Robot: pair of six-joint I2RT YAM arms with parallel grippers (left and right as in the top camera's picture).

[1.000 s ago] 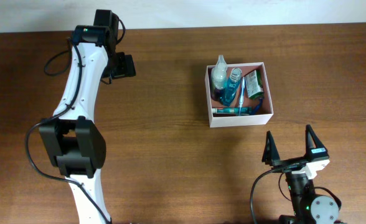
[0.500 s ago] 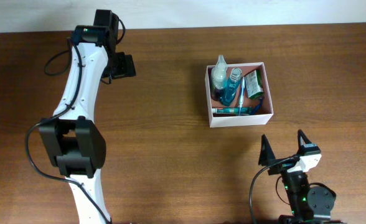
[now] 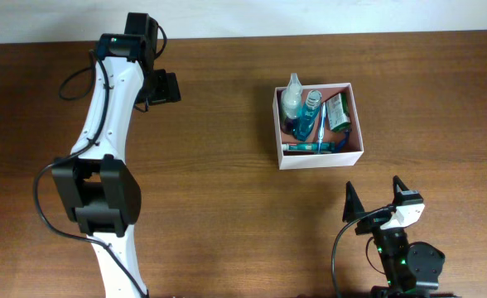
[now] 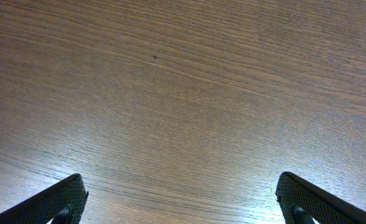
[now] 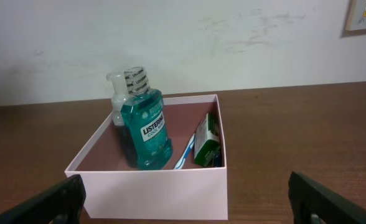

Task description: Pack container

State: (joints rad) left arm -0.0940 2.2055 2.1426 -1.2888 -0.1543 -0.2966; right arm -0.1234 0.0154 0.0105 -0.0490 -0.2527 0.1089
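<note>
The container [image 3: 319,159], a shallow white-walled box with a pinkish-brown inside, stands right of centre on the table. Inside it are a teal mouthwash bottle [image 5: 147,127], a clear bottle [image 5: 116,93], a green box [image 5: 205,140] and a blue toothbrush [image 5: 184,152]. My right gripper [image 3: 373,185] hovers open near the front edge, a short way in front of the container and facing its near wall [image 5: 152,193], with nothing between its fingers. At the far left of the table my left gripper [image 3: 167,87] is open over bare wood [image 4: 183,93], well away from the container.
The left arm [image 3: 103,141] stretches from the front edge to the back left of the brown wooden table. A pale wall [image 5: 183,37] rises behind the table's far edge.
My right gripper has sunk a little lower and turned a little. The left arm and the container's contents have not moved.
</note>
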